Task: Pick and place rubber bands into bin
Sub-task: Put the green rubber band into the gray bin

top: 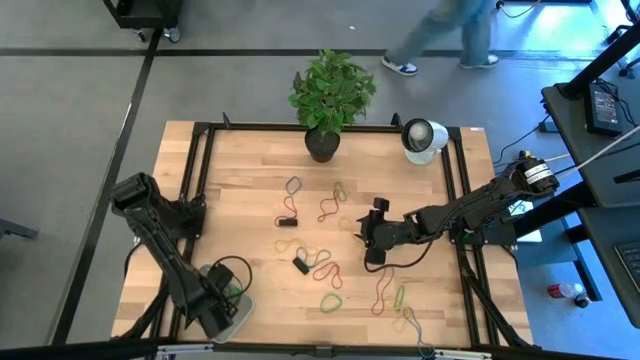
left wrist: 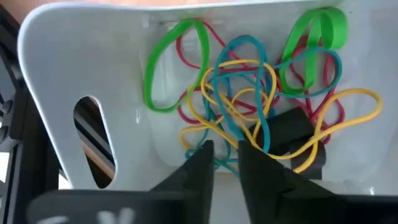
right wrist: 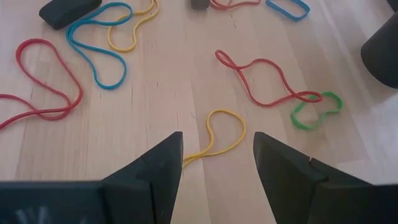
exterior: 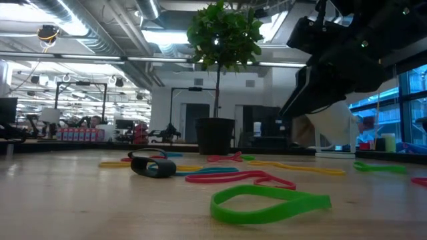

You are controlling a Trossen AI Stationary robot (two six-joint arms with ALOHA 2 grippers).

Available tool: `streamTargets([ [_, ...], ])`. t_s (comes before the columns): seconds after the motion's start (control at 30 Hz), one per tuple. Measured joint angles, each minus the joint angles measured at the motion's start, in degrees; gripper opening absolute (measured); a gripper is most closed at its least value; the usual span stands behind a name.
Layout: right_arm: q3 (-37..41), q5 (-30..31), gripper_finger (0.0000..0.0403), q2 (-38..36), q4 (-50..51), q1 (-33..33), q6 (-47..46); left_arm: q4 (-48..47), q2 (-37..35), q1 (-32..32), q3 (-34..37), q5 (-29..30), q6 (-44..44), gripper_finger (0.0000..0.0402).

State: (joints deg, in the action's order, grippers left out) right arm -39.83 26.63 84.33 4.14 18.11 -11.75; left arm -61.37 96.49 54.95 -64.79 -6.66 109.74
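Observation:
The bin (left wrist: pixel 81 68), a whitish tray at the table's near left corner (top: pixel 243 306), holds a tangle of rubber bands (left wrist: pixel 242 99) in green, red, blue and yellow. A small black block (left wrist: pixel 292 134) lies among them. My left gripper (left wrist: pixel 227 158) points down into the bin (top: pixel 218 314), its fingers a narrow gap apart just over the tangle. Several more bands (top: pixel 328 272) lie loose on the wood. My right gripper (right wrist: pixel 217 155) stands open over the table's middle right (top: pixel 372 240). A yellow band (right wrist: pixel 219 134) lies on the wood just ahead of its fingers. My left gripper's fingertips (left wrist: pixel 202 155) stand right at a blue band (left wrist: pixel 217 163) and a yellow band (left wrist: pixel 249 140) of the tangle in the bin. I cannot tell whether they touch them.
A potted plant (top: pixel 322 140) and a white round device (top: pixel 422 138) stand at the far edge. A second black block (top: pixel 300 265) lies among the loose bands, with a green band (exterior: pixel 267 203) near the front edge. A person (top: pixel 450 35) walks on the floor beyond the table.

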Motion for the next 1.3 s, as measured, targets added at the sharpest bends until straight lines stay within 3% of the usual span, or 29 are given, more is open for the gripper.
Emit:
streamTargets([
  [0.17, 0.00, 0.00, 0.0200, 0.00, 0.04, 0.00, 0.04, -0.30, -0.95, -1.02, 0.00, 0.43, -2.64, 0.0137],
  [0.33, 0.00, 0.00, 0.0200, 0.00, 0.07, 0.00, 0.09, -0.53, -3.45, -2.77, -0.97, 4.03, -6.71, 0.0165],
  [0.5, 0.00, 0.00, 0.0200, 0.00, 0.07, 0.00, 0.22, -0.52, -8.17, -5.28, -1.96, 14.79, -12.73, 0.0159],
  [0.77, 0.00, -0.04, 0.0200, 0.00, -0.09, 0.00, 0.02, -0.29, -13.60, -9.41, -2.01, 37.61, -29.39, 0.0129],
  [1.03, 0.00, -0.04, 0.0200, 0.00, -1.07, 0.00, 0.17, 5.81, -12.00, -21.35, -0.52, 33.03, -44.20, 0.0051],
  [1.13, 0.00, -0.04, 0.0200, 0.00, -1.77, -0.01, -0.08, 17.58, -10.86, -25.52, 2.69, 30.52, -56.10, 0.0010],
  [1.3, 0.00, -0.07, 0.0200, 0.02, -1.86, 0.00, -3.72, 39.66, -8.26, -31.57, 9.70, 21.46, -76.72, 0.0002],
])
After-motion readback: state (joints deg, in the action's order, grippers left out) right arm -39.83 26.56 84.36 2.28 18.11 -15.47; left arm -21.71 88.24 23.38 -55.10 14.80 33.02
